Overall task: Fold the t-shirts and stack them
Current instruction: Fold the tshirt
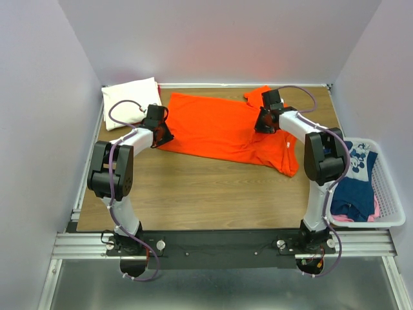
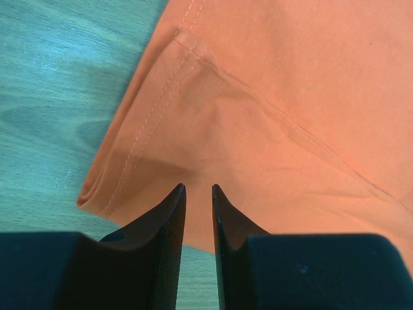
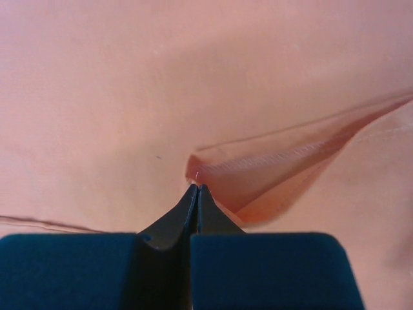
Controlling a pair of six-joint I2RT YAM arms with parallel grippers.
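The plain orange t-shirt [image 1: 219, 129] lies spread across the back of the wooden table [image 1: 213, 194]. My left gripper [image 1: 161, 134] is at the shirt's near-left corner. In the left wrist view [image 2: 197, 187] its jaws stand a narrow gap apart over the stitched hem of the orange cloth [image 2: 290, 77]. My right gripper [image 1: 263, 124] is on the shirt's right part. In the right wrist view [image 3: 197, 187] it is shut, with a raised fold of hemmed orange cloth [image 3: 271, 174] at its tips. A folded cream-white t-shirt [image 1: 132, 100] lies at the back left.
A white lattice basket [image 1: 387, 187] stands off the table's right edge and holds a navy printed t-shirt [image 1: 353, 181] and a red-pink one [image 1: 352, 218]. Walls close the back and both sides. Bare table [image 2: 58, 84] shows left of the shirt's corner.
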